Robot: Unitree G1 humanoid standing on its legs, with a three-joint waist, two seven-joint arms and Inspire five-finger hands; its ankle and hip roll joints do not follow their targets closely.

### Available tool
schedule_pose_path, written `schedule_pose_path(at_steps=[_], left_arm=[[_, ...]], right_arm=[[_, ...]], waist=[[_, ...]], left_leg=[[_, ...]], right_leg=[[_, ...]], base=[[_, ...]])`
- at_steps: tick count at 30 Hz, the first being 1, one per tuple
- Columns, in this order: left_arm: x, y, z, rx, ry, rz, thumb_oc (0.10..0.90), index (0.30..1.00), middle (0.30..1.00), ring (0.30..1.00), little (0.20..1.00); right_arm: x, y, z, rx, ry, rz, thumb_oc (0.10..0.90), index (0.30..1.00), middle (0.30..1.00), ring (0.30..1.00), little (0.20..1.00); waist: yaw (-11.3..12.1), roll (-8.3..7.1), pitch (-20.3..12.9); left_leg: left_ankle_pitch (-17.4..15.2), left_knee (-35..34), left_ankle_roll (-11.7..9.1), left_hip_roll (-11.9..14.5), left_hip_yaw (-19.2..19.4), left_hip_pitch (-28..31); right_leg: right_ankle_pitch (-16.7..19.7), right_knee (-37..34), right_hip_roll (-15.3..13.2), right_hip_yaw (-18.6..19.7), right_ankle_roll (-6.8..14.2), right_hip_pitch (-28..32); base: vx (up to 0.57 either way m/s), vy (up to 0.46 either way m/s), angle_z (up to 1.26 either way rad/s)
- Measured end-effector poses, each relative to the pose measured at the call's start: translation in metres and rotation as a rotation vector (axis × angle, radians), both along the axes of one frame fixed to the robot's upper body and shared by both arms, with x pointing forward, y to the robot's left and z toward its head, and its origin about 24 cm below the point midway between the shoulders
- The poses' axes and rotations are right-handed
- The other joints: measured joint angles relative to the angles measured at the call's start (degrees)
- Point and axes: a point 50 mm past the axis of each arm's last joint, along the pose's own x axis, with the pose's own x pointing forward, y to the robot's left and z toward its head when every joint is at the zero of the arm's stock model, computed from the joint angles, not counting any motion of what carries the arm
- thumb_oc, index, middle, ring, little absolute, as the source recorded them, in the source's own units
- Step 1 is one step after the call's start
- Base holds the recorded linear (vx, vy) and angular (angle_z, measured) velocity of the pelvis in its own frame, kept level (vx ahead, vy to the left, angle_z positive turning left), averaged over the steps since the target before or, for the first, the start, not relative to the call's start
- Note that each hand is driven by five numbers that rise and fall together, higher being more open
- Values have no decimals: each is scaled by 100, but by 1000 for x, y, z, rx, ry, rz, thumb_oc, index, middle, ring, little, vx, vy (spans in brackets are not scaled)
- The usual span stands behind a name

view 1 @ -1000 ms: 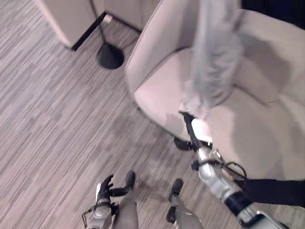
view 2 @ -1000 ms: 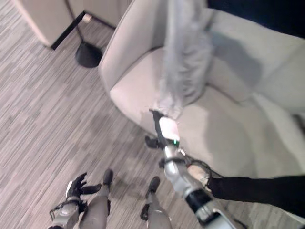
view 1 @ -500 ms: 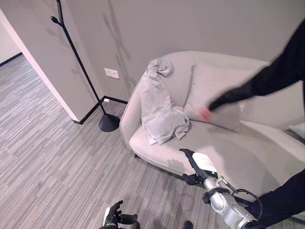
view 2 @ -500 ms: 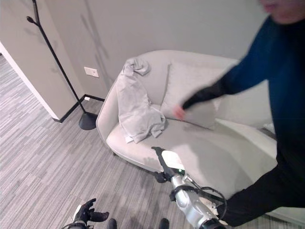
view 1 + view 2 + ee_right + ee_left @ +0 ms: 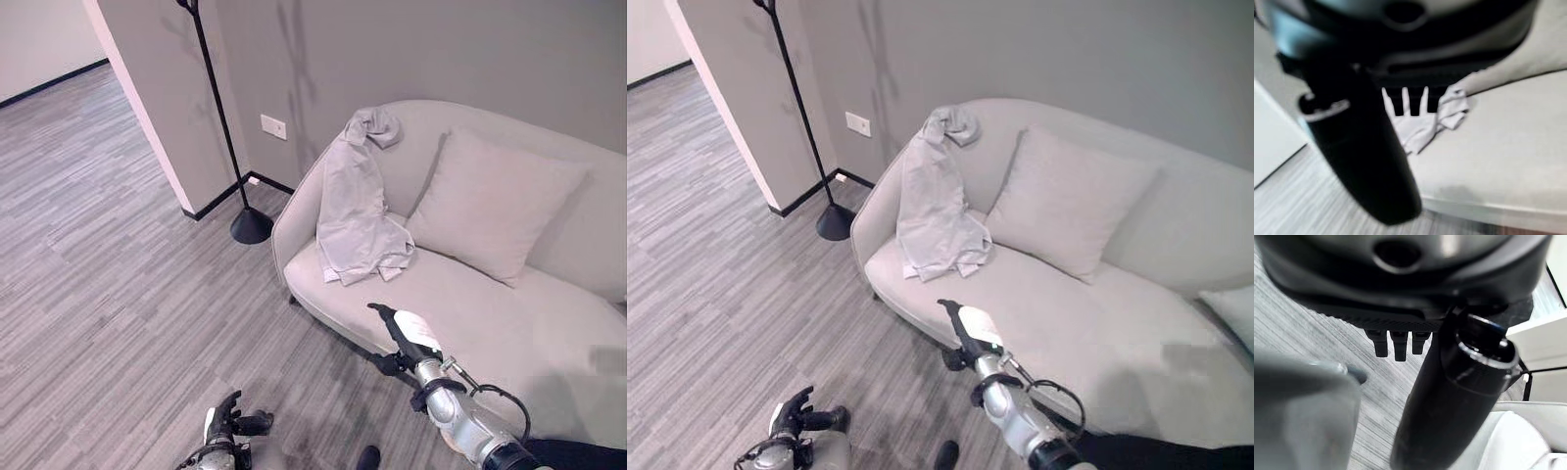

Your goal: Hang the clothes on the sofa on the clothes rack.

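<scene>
While a grey shirt (image 5: 361,211) draped the sofa (image 5: 509,323) nr a coat rack (image 5: 223,117), right hand (image 5: 404,331) hovered w/ fingers straight, holding nothing.

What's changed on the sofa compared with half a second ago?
The person's arm that reached across the cushion has pulled away. The camera has shifted too. The grey shirt stays draped over the sofa back, the rack stands beside it, and the right hand still hovers open before the seat, holding nothing.
</scene>
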Motion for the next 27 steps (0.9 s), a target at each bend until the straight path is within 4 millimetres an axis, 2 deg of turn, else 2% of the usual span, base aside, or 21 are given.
schedule_pose_path(at_steps=[1,2,4,6,7,8,9,10,12,14,15,16,17,18,19,21,22,23,24,25,27], left_arm=[[3,2,1,16,0,-10,800,900,900,900,900],[0,4,0,32,15,-10,800,900,900,900,900],[-1,1,-1,34,22,-49,800,900,900,900,900],[-3,-4,-2,52,36,-115,800,900,900,900,900],[-2,3,0,78,39,-129,800,900,900,900,900],[-1,17,3,120,34,-135,800,900,900,900,900],[-2,29,5,152,42,-129,800,900,900,900,900],[0,45,10,187,40,-112,800,900,900,900,900],[-10,52,7,190,75,-68,800,900,900,900,900],[-18,44,2,173,97,-78,800,900,900,900,900],[-26,45,0,174,119,-81,800,900,900,900,900],[-24,44,1,176,114,-94,800,900,900,900,900],[-28,44,0,185,119,-96,800,900,900,900,900],[-31,48,0,191,136,-97,800,900,900,900,900],[-37,46,-3,183,156,-112,800,900,900,900,900],[-42,37,-6,166,166,-131,800,900,900,900,900],[-44,31,-8,150,170,-131,800,900,900,900,900],[-38,29,-7,143,157,-134,800,900,900,900,900],[-39,27,-8,140,158,-138,800,900,900,900,900],[-30,26,-6,140,136,-138,800,900,900,900,900],[-28,23,-5,139,130,-152,800,900,900,900,900]], right_arm=[[1,-4,1,6,-5,-22,800,900,900,900,900],[-4,-16,-1,11,0,-91,800,900,900,900,900],[-14,-31,-7,6,25,-177,800,900,900,900,900],[-19,-42,-10,1,41,-240,800,900,900,900,900],[-21,-38,-15,27,60,-274,800,900,900,900,900],[-24,-24,-21,57,82,-256,800,900,900,900,900],[-26,-11,-25,84,97,-231,800,900,900,900,900],[-26,0,-26,118,96,-221,800,900,900,900,900],[-20,15,-24,162,73,-221,800,900,900,900,900],[-18,16,-21,162,60,-217,800,900,900,900,900],[-19,16,-22,162,61,-218,800,900,900,900,900],[-22,14,-24,159,71,-224,800,900,900,900,900],[-21,16,-20,169,53,-213,800,900,900,900,900],[-17,16,-14,180,24,-207,800,900,900,900,900],[-18,13,-14,169,20,-209,800,900,900,900,900],[-18,4,-14,135,24,-220,800,900,900,900,900],[-18,-2,-15,114,22,-231,800,900,900,900,900],[-18,-9,-17,92,15,-264,800,900,900,900,900],[-18,-12,-17,88,13,-278,800,900,900,900,900],[-18,-17,-16,79,-2,-308,800,900,900,900,900],[-17,-21,-15,70,-9,-325,800,900,900,900,900]], waist=[[-24,24,9],[-55,40,2],[-69,37,-9],[-92,110,-53],[-132,-89,-60],[-113,-393,-81],[-71,-453,-83],[-16,-595,-137],[22,-567,-134],[-37,-385,-135],[-67,-320,-148],[-148,-314,-155],[-109,-248,-150],[-132,-237,-138],[-249,-238,-135],[-252,-314,-123],[-285,-331,-129],[-370,-345,-118],[-391,-322,-95],[-477,-317,-89],[-526,-323,-88]], left_leg=[[-18,-48,20,192,209,37],[-3,100,-7,254,325,144],[-20,515,14,-90,191,312],[-182,707,260,-557,246,575],[-113,659,256,-712,488,638],[-188,751,395,-960,605,576],[-255,823,490,-1025,680,568],[-385,931,657,-1206,768,569],[-428,829,760,-1367,940,728],[-549,446,1008,-1652,1061,1057],[-456,215,1136,-1753,1062,1218],[-410,100,1260,-1819,1034,1299],[-366,-102,1331,-1811,1077,1322],[-250,-321,1356,-1760,1114,1419],[-83,-576,1299,-1801,1142,1546],[-169,-589,1346,-1896,1212,1662],[-198,-587,1317,-1925,1200,1706],[-277,-588,1333,-1919,1073,1707],[-291,-588,1321,-1913,987,1727],[-328,-588,1251,-1902,792,1751],[-347,-588,1127,-1894,637,1758]], right_leg=[[3,3,-28,13,55,-10],[-36,8,-218,69,167,33],[-89,128,-530,72,312,68],[-116,380,-842,99,353,-19],[-84,534,-1114,176,336,-89],[81,726,-1359,224,129,-182],[-82,967,-1443,189,109,-227],[274,1186,-1472,187,113,-305],[509,1782,-1800,118,104,-637],[1220,1955,-2123,-165,160,-715],[1048,2187,-2207,-104,386,-719],[539,2472,-2072,0,609,-840],[-70,2849,-1750,177,557,-1145],[-424,2809,-1297,377,590,-1230],[-593,2540,-932,141,506,-1200],[-580,1947,-646,-299,476,-1125],[-540,1565,-487,-285,430,-1118],[-407,1026,-329,118,467,-1196],[-301,845,-339,290,499,-1231],[-62,465,-356,842,612,-1243],[2,248,-533,1006,605,-1294]], base=[[245,426,3],[306,567,-4],[194,420,1],[55,178,-2],[72,250,0],[85,395,0],[116,518,-14],[105,501,-27],[165,348,-25],[129,231,-9],[105,215,13],[150,256,5],[128,107,-15],[191,80,-19],[188,42,-8],[146,16,-7],[253,-46,13],[270,-55,32],[277,-145,62],[137,-93,71],[234,-147,63]])
